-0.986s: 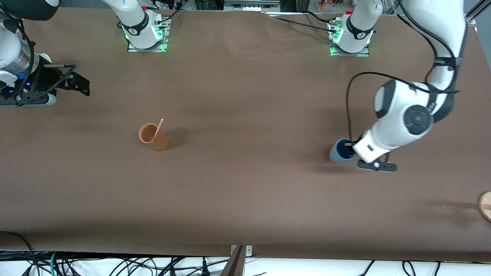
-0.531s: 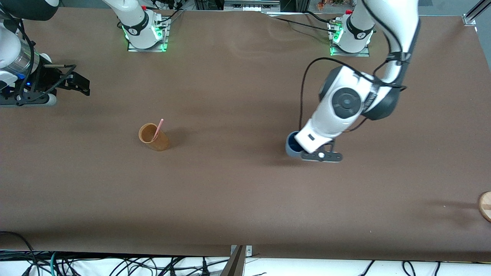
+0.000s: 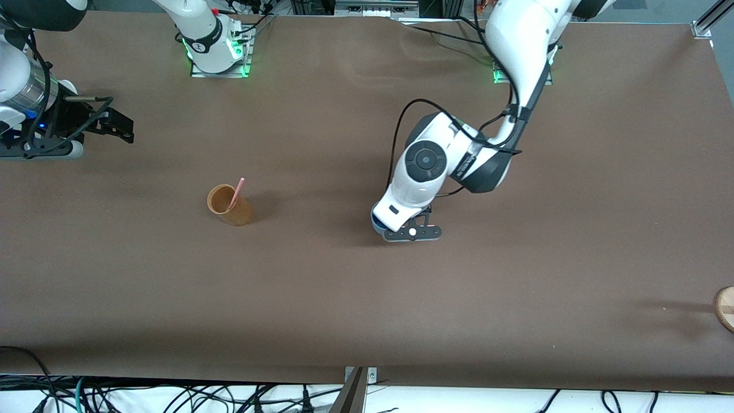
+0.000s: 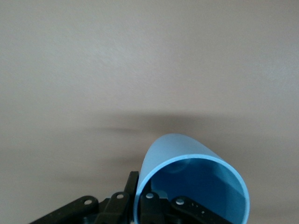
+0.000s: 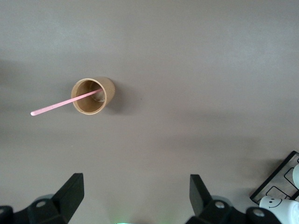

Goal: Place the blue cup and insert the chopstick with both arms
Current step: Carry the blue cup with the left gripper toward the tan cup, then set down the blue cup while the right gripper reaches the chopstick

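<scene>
My left gripper (image 3: 383, 225) is shut on the rim of the blue cup (image 3: 375, 220), one finger inside and one outside, and holds it over the middle of the table. The left wrist view shows the gripper (image 4: 140, 187) and the cup (image 4: 174, 151), mouth toward the camera. The pink chopstick (image 3: 235, 194) leans in the orange-brown cup (image 3: 230, 206), which stands toward the right arm's end. The right wrist view also shows the chopstick (image 5: 56, 106) and the brown cup (image 5: 93, 95). My right gripper (image 3: 117, 123) waits open and empty over the right arm's end of the table, and shows in its own view (image 5: 135, 187).
A round wooden disc (image 3: 725, 307) lies at the table edge at the left arm's end. The white base of my right arm stands close to my right gripper.
My left arm has carried the blue cup from the left arm's end toward the middle of the table, closer to the brown cup. The right arm has not moved.
</scene>
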`<state>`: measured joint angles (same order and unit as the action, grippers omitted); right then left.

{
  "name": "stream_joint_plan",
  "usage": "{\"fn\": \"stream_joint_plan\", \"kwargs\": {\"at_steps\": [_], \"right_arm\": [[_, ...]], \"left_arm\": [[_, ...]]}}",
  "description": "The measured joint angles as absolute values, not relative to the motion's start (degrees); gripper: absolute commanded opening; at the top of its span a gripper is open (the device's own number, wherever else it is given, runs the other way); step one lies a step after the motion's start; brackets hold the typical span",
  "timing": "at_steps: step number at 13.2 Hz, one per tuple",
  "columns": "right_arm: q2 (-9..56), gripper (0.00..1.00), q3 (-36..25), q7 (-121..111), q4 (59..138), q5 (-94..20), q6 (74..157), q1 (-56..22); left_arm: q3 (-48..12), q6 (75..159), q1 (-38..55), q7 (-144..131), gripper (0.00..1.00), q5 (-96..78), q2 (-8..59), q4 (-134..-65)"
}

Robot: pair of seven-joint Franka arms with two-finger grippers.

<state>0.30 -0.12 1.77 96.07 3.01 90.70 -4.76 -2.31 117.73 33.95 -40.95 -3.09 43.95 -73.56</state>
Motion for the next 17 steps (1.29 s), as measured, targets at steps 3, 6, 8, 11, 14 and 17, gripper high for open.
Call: {"fn": "stream_joint_plan", "kwargs": {"at_steps": [3, 6, 8, 11, 14, 17], "right_arm": [[0.3, 1.0, -0.1, 1.9, 96.1, 3.0, 90.7, -4.8], [0.3, 1.0, -0.1, 1.9, 96.0, 3.0, 90.8, -4.8], [0.4, 1.0, -0.1, 1.9, 96.0, 2.9, 90.8, -4.8], [1.5, 1.0, 0.0, 1.9, 95.3, 2.5, 91.5, -4.8], [5.1, 1.0, 0.1, 1.3, 95.2, 2.2, 91.1, -5.1], [7.2, 1.0, 0.2, 0.0, 94.8, 1.9, 91.1, -6.9]], "left_arm": [[-2.3, 117.7, 35.7, -46.0, 0.0, -3.1, 47.7, -69.7], [-2.3, 117.7, 37.5, -50.4, 0.0, -3.1, 51.3, -66.3], [-2.2, 117.7, 38.2, -51.4, 0.0, -3.1, 53.1, -65.3], [-2.1, 117.0, 38.4, -51.5, 0.3, -3.1, 53.5, -64.4], [-2.0, 116.9, 38.5, -51.5, 1.0, -3.1, 53.8, -64.2], [-1.9, 116.8, 38.5, -51.5, 1.0, -3.1, 53.9, -64.0]]}}
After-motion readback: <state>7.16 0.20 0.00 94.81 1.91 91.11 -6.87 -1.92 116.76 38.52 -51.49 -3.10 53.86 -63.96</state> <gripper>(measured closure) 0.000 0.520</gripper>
